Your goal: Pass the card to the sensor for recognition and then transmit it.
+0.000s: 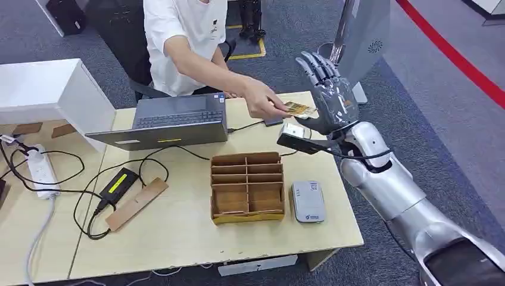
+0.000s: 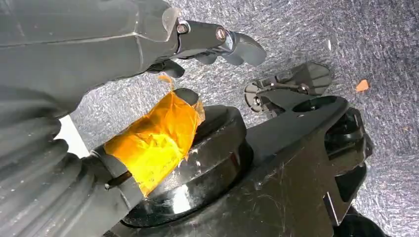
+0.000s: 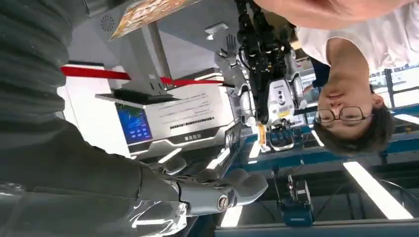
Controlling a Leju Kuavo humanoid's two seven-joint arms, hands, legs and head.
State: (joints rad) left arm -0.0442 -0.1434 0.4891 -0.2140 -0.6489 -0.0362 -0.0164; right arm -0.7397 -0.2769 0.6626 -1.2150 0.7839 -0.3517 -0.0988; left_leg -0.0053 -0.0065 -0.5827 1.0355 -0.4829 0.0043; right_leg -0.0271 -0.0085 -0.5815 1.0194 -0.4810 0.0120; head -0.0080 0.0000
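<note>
Your right hand is raised over the table's far right corner, near both edges, with grey carpet beyond. Its fingers point up and spread, palm open, gripping nothing. Just beside its palm, a person's hand pinches the card. The white sensor lies well below your hand, beside the cardboard organizer. Your left hand hangs over carpet, fingers loosely apart, holding nothing.
</note>
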